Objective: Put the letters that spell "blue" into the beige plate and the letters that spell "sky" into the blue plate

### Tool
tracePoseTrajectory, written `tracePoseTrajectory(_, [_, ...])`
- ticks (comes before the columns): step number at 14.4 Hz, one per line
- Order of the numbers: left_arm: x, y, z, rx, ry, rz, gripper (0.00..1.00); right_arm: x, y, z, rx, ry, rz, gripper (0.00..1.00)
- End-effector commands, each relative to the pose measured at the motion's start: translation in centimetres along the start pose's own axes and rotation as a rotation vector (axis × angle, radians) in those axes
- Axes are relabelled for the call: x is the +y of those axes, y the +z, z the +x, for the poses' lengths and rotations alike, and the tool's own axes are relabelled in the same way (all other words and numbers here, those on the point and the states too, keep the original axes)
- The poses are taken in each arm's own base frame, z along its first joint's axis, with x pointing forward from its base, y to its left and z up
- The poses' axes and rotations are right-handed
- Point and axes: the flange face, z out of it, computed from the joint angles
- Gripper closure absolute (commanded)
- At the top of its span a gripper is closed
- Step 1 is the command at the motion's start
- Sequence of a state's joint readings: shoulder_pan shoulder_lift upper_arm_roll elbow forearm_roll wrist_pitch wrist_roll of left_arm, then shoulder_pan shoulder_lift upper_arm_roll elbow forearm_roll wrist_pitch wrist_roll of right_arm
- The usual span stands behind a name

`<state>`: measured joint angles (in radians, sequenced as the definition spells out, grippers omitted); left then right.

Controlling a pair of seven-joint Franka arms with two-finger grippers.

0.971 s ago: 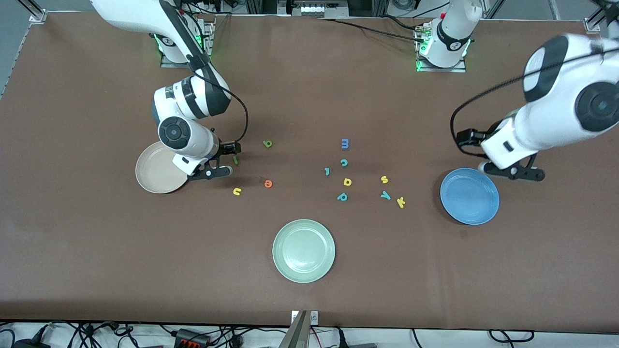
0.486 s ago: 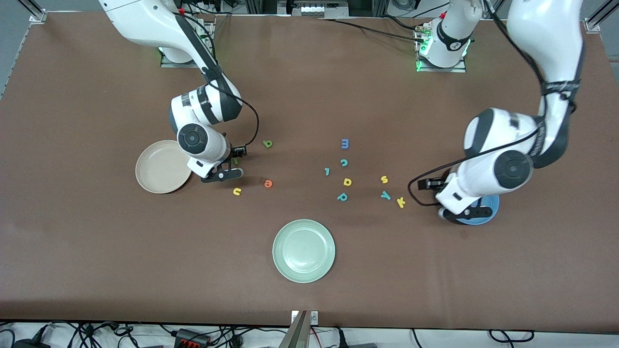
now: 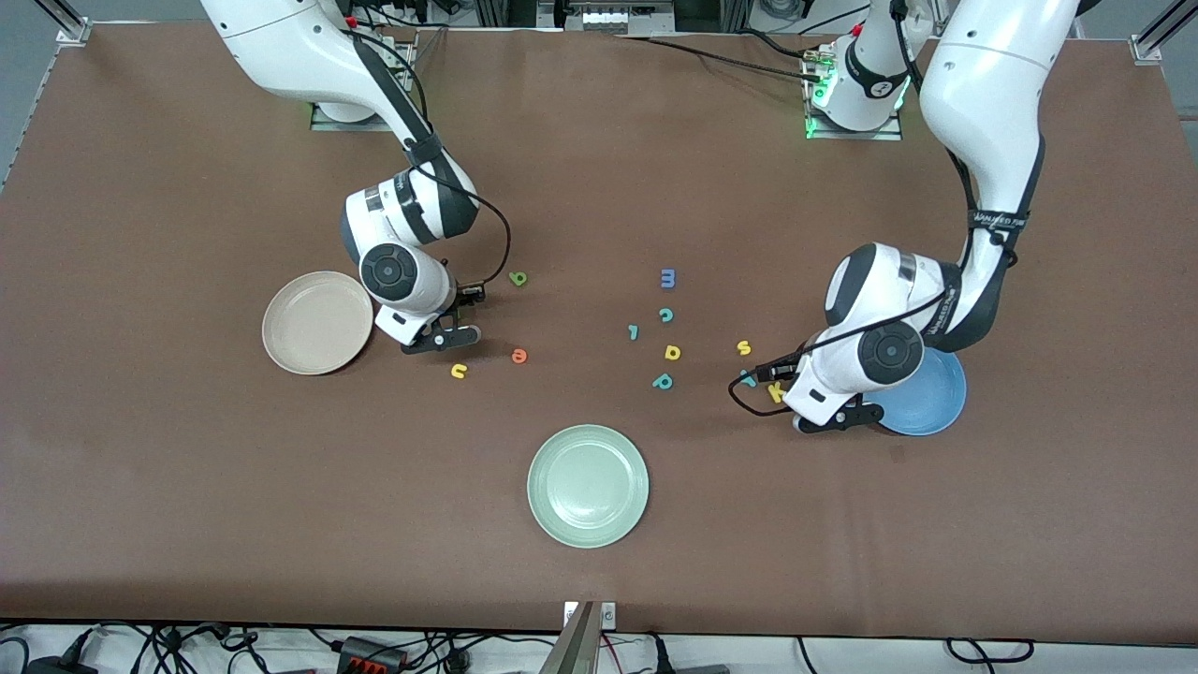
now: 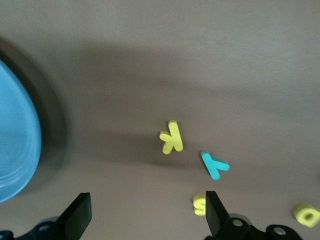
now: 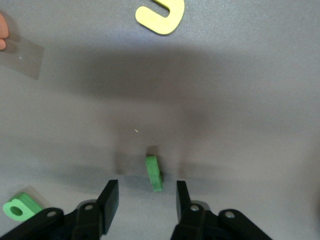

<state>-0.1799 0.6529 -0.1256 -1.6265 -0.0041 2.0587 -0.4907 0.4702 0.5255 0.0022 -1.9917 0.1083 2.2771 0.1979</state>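
From the front, the right gripper (image 3: 447, 329) sits low on the brown counter (image 3: 599, 562) beside the beige plate (image 3: 316, 323), while the left gripper (image 3: 812, 417) hangs over the yellow k (image 3: 775, 392) just beside the blue plate (image 3: 927, 398). The left wrist view shows its jaws spread wide and empty, the chunky k (image 4: 171, 137) between their lines but ahead of them. The right wrist view shows half-closed jaws flanking the matte green bar (image 5: 154, 173), its long axis running along the fingers, with gaps on both sides.
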Motion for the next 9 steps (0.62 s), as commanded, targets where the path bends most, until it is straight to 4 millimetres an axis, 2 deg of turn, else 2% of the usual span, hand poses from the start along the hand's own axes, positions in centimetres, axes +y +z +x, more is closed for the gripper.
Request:
tracePoseTrajectory(1, [0.2,0.1,1.2,0.042,-0.004,-0.024,0.0,0.2,-0.3,0.4,0.017,-0.008,-0.002,0.49])
tracePoseTrajectory(4, [-0.9,2.4,2.1,0.013,-0.035,-0.025,0.0,0.0,-0.3,0.6,0.022,-0.011,-0.001,0.52])
tracePoseTrajectory(6, [-0.4,1.8,2.1,0.024,-0.042,-0.033,0.0,0.2,-0.6,0.8,0.033,-0.008,0.001,0.57])
tracePoseTrajectory(7, [0.2,0.4,2.5,0.048,-0.046,-0.048,0.0,0.2,-0.6,0.9,0.034,-0.008,0.001,0.59])
tracePoseTrajectory(9, [-0.1,0.2,2.9,0.052,-0.113,-0.053,0.0,0.1,-0.6,0.9,0.037,-0.01,0.001,0.63])
